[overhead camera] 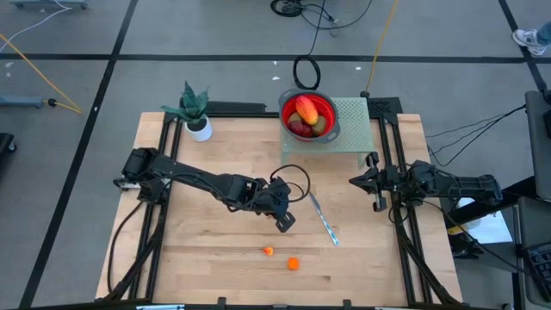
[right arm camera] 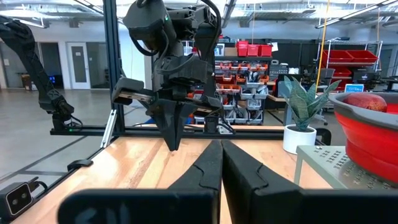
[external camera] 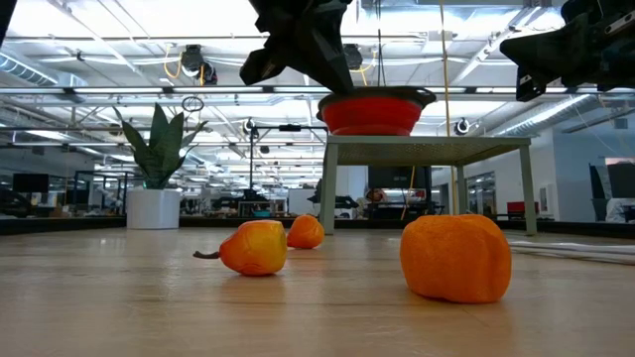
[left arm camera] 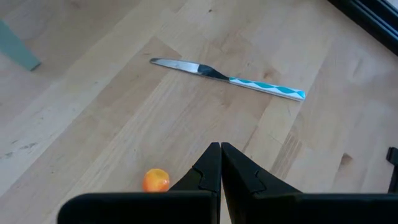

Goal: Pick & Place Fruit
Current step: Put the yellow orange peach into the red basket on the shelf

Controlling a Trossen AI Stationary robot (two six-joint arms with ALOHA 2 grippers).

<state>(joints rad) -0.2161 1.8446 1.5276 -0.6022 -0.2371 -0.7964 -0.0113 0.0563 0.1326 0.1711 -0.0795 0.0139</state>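
Several pieces of fruit [overhead camera: 306, 110] lie in the red bowl [overhead camera: 331, 108] on a grey-green stand [overhead camera: 353, 129] at the far side. Three small orange pieces rest on the wood near the front: one [external camera: 456, 256], one with a stem [external camera: 255, 248] and one farther back [external camera: 306, 231]. The high view shows two of them [overhead camera: 294, 263] [overhead camera: 269, 251]. My left gripper [left arm camera: 220, 146] hangs shut and empty above mid-table, slanting down, with an orange piece [left arm camera: 155, 180] below beside it. At the table's right edge my right gripper [right arm camera: 220, 144] is shut and empty, held level.
A knife [overhead camera: 324, 220] with a blue-patterned handle lies flat on the wood, just right of my left gripper. A potted plant [overhead camera: 196, 112] stands at the far left. Bare wood stretches along the table's left and near parts.
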